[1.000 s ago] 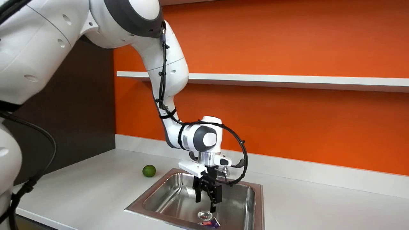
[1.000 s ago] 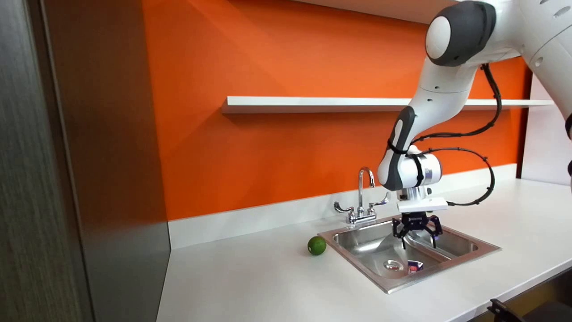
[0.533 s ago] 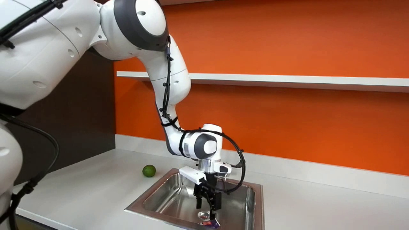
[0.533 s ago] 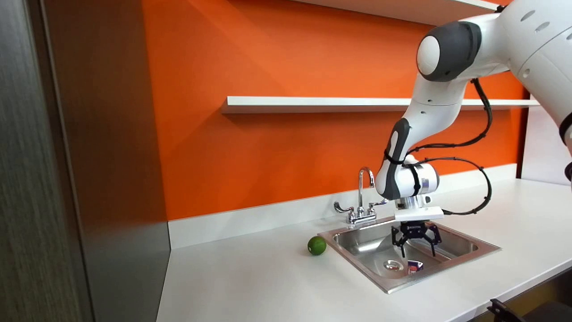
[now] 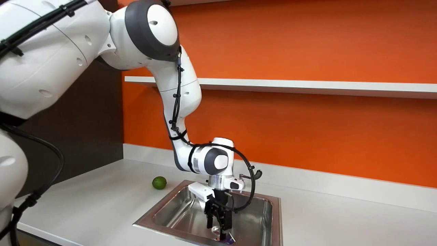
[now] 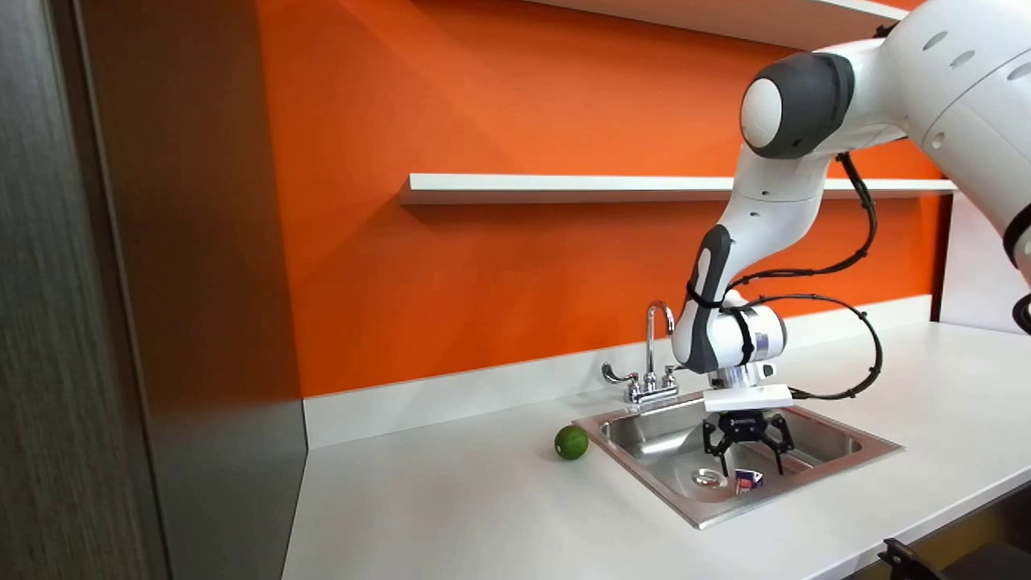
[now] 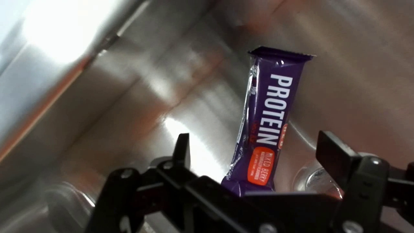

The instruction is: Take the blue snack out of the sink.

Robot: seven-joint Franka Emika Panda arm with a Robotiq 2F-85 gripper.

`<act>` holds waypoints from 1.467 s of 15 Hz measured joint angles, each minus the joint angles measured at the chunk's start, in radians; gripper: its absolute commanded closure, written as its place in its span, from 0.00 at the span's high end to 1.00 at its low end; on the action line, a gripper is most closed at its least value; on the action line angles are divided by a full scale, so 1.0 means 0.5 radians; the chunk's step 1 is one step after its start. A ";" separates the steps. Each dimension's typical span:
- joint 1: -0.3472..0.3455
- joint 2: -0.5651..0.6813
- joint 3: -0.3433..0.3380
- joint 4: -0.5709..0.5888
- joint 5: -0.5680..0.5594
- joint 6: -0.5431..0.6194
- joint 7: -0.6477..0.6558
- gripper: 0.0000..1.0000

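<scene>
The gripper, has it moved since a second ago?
Yes, downward: in both exterior views, the gripper is now lower against the rim of the sink than it was then.

The white arm (image 5: 190, 99) has grey bands (image 5: 138, 32), black cables (image 5: 37, 28) and a black gripper (image 6: 752, 468).

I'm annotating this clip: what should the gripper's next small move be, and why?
Probably a slight lowering of the gripper before it closes. In the wrist view its open jaws stand on either side of the purple protein bar, ungripped in the sink; they look close to it, though contact can't be judged.
</scene>
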 measured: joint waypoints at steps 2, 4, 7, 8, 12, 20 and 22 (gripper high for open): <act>0.015 0.026 -0.013 0.000 0.000 0.024 0.037 1.00; 0.030 0.052 -0.030 0.000 0.000 0.043 0.067 1.00; 0.054 0.087 -0.057 0.001 0.000 0.065 0.113 1.00; 0.063 0.100 -0.065 0.002 0.000 0.072 0.127 1.00; 0.097 0.136 -0.090 0.011 0.000 0.087 0.166 1.00; 0.109 0.197 -0.103 0.056 0.000 0.088 0.205 1.00; 0.109 0.217 -0.108 0.075 0.000 0.088 0.209 1.00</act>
